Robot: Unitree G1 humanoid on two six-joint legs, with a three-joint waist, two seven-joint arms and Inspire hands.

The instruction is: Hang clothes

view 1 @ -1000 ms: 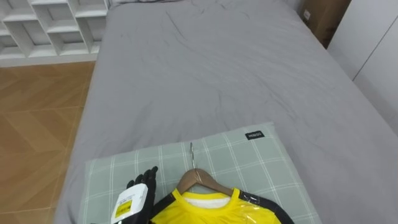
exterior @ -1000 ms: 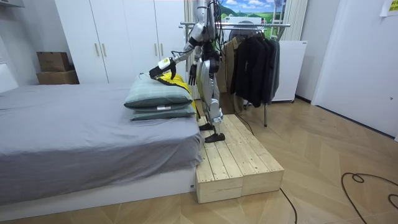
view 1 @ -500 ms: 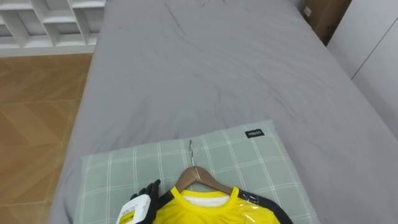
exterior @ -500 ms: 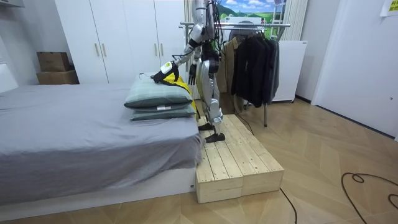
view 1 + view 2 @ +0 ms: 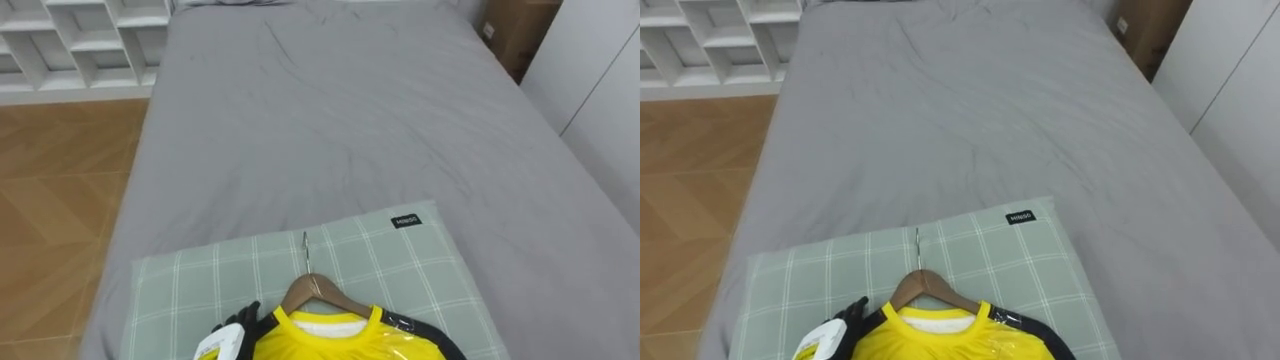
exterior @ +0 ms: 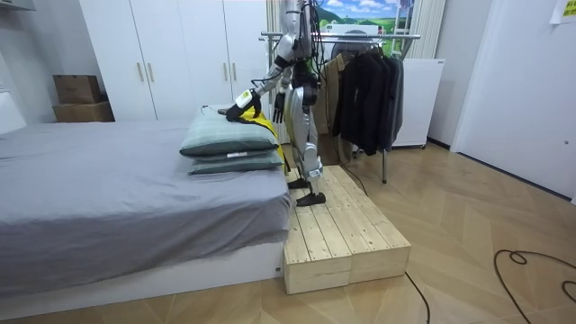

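A yellow shirt [image 5: 340, 345] with black shoulders lies on a green checked pillow [image 5: 200, 280] at the near end of the bed. It is on a wooden hanger [image 5: 315, 288] whose thin metal hook points up the pillow. My left hand [image 5: 238, 322] comes in from the lower left, its dark fingers fairly straight, at the shirt's left shoulder edge. In the room view I stand on a wooden platform [image 6: 342, 234] by the bed, with the left hand [image 6: 241, 101] stretched over the stacked pillows. My right hand [image 6: 279, 108] hangs at my side.
The grey bed [image 5: 340, 120] stretches ahead. A white cubby shelf [image 5: 80, 40] stands at the far left, a cardboard box [image 5: 510, 30] and white wardrobe doors at the right. Behind me a clothes rack [image 6: 360, 36] holds dark garments.
My left hand has drawn back and down the pillow toward the shirt's shoulder, so less of it shows. The shirt and hanger have not moved.
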